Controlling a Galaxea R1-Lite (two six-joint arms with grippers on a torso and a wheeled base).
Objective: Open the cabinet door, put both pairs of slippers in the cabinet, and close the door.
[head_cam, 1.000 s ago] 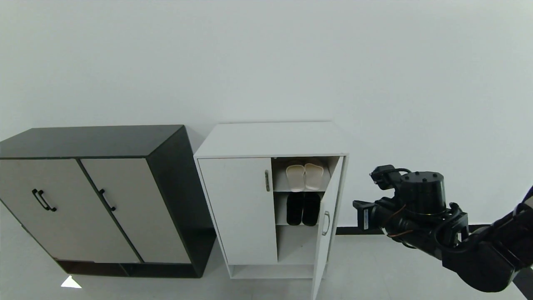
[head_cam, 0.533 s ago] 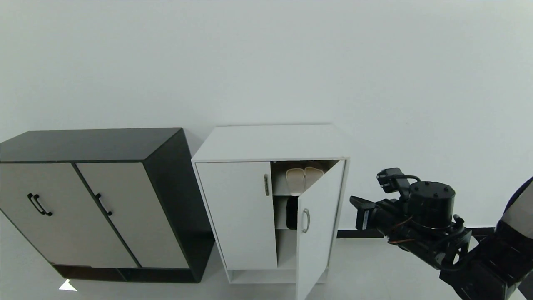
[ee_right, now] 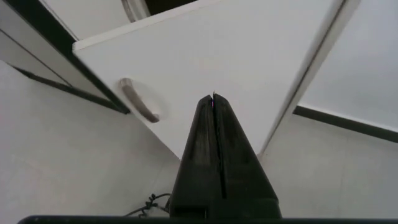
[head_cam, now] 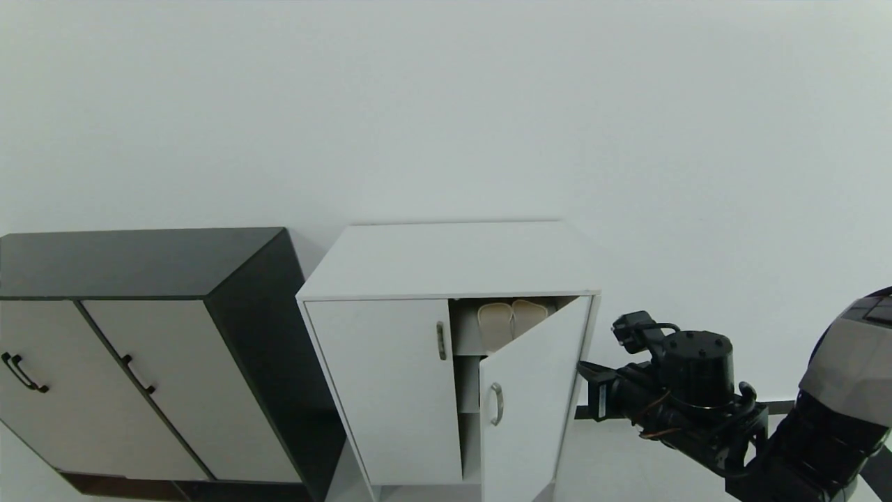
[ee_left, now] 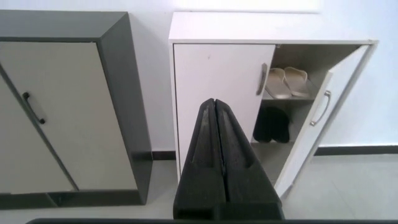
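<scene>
The white cabinet (head_cam: 446, 258) has its left door shut and its right door (head_cam: 533, 404) standing partly open. A white pair of slippers (head_cam: 511, 317) lies on the top shelf, and a black pair (ee_left: 272, 124) sits on the shelf below. My right gripper (head_cam: 589, 390) is shut, its tip (ee_right: 213, 101) short of the door's outer face, to the right of the curved handle (ee_right: 140, 102). The left gripper (ee_left: 215, 104) is shut on nothing and hangs well back from the cabinet front.
A black cabinet (head_cam: 139, 348) with two grey doors stands directly left of the white one. A plain white wall runs behind both, with a dark baseboard (ee_right: 348, 121) along the floor. There is bare floor to the right of the white cabinet.
The right door has swung from wide open to about half shut, with my right gripper staying clear of it, off to the right. The head view has shifted, and the cabinets appear larger and lower.
</scene>
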